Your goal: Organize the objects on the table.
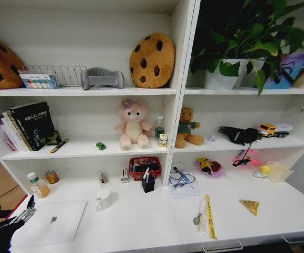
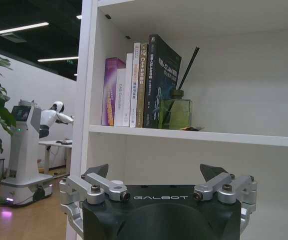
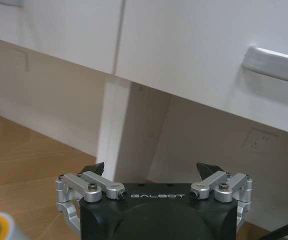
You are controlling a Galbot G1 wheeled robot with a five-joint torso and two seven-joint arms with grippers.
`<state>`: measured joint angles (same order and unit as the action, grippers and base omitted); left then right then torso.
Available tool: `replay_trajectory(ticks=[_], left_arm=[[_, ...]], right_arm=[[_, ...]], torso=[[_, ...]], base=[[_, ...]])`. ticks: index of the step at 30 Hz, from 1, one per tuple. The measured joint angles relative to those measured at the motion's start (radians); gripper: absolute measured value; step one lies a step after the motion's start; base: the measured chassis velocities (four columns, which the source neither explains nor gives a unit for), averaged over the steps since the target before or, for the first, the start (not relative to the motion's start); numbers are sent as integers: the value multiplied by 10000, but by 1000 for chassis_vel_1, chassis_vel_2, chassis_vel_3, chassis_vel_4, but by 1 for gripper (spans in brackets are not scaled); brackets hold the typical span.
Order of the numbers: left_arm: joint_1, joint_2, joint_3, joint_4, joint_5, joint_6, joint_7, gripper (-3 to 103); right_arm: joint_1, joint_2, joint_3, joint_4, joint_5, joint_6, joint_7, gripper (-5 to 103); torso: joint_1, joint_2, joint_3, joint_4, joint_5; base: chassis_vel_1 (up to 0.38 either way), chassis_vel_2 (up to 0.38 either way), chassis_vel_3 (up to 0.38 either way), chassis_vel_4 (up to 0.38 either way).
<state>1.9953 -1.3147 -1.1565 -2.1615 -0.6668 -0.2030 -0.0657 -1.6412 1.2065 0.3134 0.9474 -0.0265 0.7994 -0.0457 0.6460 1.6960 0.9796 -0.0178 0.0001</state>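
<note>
We find the silver laptop (image 1: 50, 222) flat at the table's (image 1: 141, 221) 7 o'clock corner, just at 4 o'clock from the left gripper (image 1: 16, 217). Left gripper jaws wide apart, nothing held. Right gripper (image 3: 152, 172) moving in front of the desk, jaws apart, empty. Left arm nearer.

Bright, even overhead light; soft shadows under the shelves; wide-angle bending around the cookie cushion (image 1: 152, 60); slight blur
</note>
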Motion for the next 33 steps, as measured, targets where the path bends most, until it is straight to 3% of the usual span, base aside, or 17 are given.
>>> replay_trajectory(ticks=[3,10,20,28,33], left_arm=[[-17,-87,35,-34,1,-2,-9,100],[13,-92,59,-50,-31,-5,-12,100],[-53,0,-1,-57,-149,6,-12,100],[-68,-18,20,-63,-150,16,-12,100],[-76,-20,33,-21,-148,16,-12,100]], right_arm=[[-611,-99,124,762,307,8,-362,100],[-1915,-176,840,3145,1516,20,-2428,100],[-3108,-845,1509,5094,2047,23,-3591,100],[-4102,-867,1938,6392,2353,28,-4614,100],[-4330,-859,2020,6844,2411,29,-4744,100]], torso=[[-1,0,0,0,-1],[-1,0,0,1,-1],[0,-2,0,2,0],[-1,-2,0,0,-1],[-1,-2,0,0,-2]], base=[[0,0,0,0],[0,0,0,0],[0,0,0,0],[0,0,0,0],[0,0,0,0]])
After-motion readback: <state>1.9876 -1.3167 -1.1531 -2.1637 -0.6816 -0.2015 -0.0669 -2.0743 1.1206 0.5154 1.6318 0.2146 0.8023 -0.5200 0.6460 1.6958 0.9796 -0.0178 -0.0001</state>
